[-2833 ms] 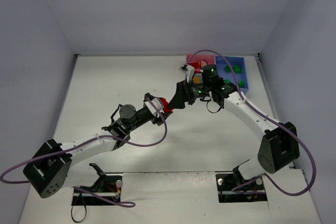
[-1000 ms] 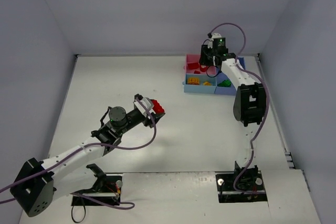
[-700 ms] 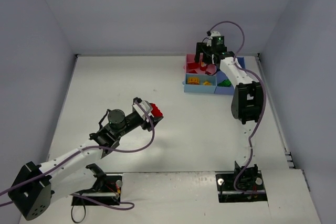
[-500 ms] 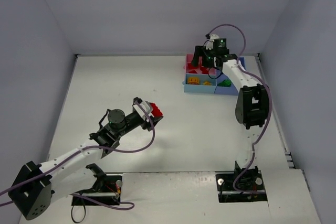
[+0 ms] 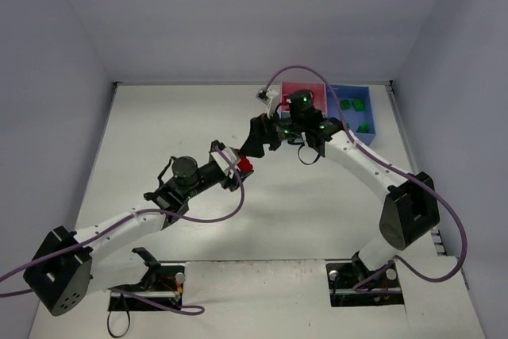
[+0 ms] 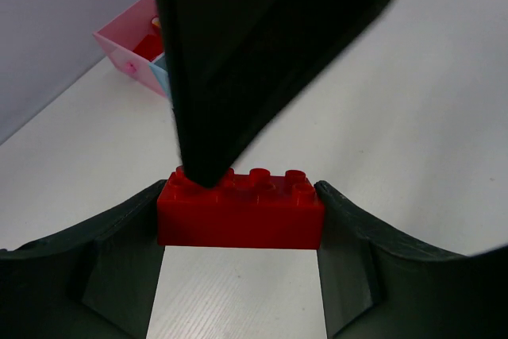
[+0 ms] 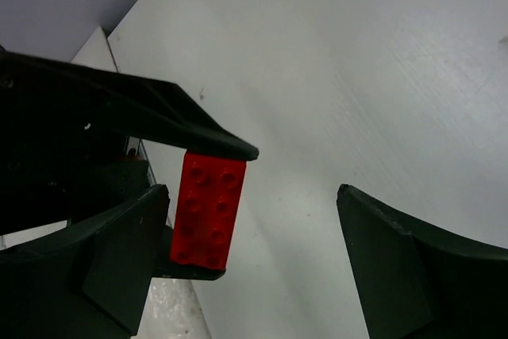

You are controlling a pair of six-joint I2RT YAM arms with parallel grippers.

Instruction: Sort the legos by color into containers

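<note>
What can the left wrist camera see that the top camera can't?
Only the left wrist view shows the bumps on the red brick, squeezed by the left gripper. Only the top view shows the green bricks in the blue tray. Both show the brick, the right gripper close by and the pink tray.

- You're looking at a red lego (image 6: 240, 216) of smooth, glossy plastic.
- Your left end effector (image 6: 240, 206) has fingers (image 6: 353, 260) of matt black plastic, faintly ribbed in layers.
- The counter (image 7: 381, 77) is white and matt, with a fine grain.
- The pink tray (image 6: 119, 41) looks like slightly glossy plastic.
</note>
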